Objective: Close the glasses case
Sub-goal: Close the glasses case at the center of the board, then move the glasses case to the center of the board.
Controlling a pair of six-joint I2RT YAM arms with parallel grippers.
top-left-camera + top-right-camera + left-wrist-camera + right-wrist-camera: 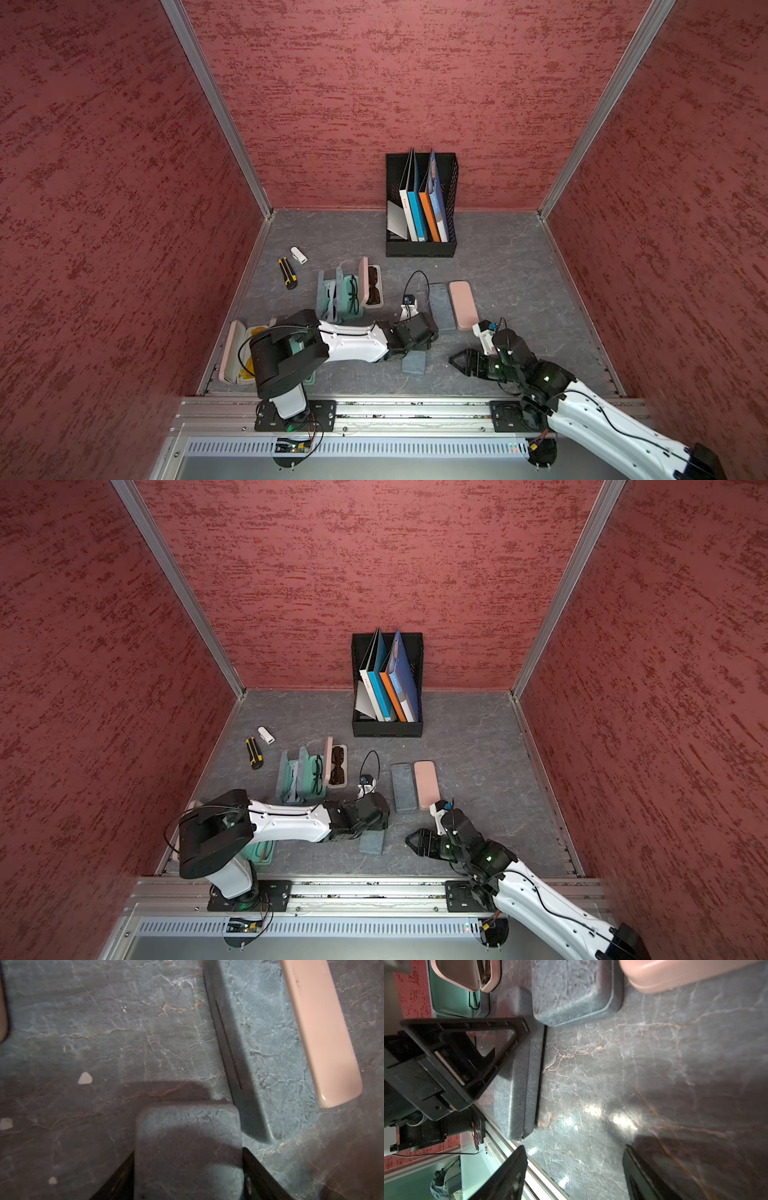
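Left gripper (188,1151) clasps the grey glasses case (187,1126) across both long sides, probably to steady it. The case lies flat near the front of the table (519,270), lid down to a thin seam, its end just short of a second grey case (270,1053). Left arm (353,340) stretches low across the table. Right gripper (575,1169) hovers nearby, fingers spread and empty.
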